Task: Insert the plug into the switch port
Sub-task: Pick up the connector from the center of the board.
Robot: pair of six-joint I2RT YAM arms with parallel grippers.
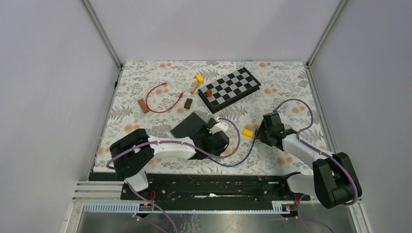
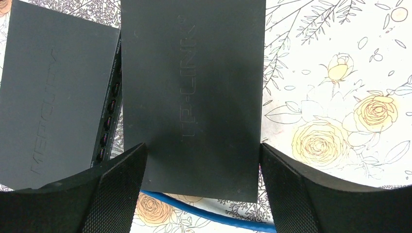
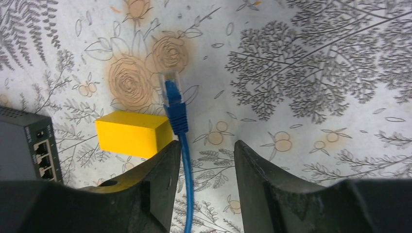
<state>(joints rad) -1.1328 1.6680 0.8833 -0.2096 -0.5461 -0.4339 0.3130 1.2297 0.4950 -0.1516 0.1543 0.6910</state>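
- On the floral table (image 3: 316,73), right of the switches: plug (image 3: 171,92) lies flat, clear tip pointing away from the right gripper (image 3: 206,148), just beside a yellow block (image 3: 130,133) and not yet at any port.
- Step in hand, by the look: picking up the plug end. Best done w/ a pinch on the boot right behind the clear tip, not far down the blue cable (image 3: 187,184), so the tip won't droop at the port. Keep clear of the block.
- R jaws: partway open, cable running btwn them and hugging one finger. A gap shows on the other side, so nothing is pinched.
- Left gripper (image 2: 203,150): spread wide astride the TP-LINK switch (image 2: 194,73), fingers (image 2: 121,184) at its two long sides. Can't tell whether it clamps or merely flanks. It should brace the box vs. sliding on insertion.
- Second switch (image 2: 48,97) sits just beside it, port row (image 2: 108,124) facing the TP-LINK box.
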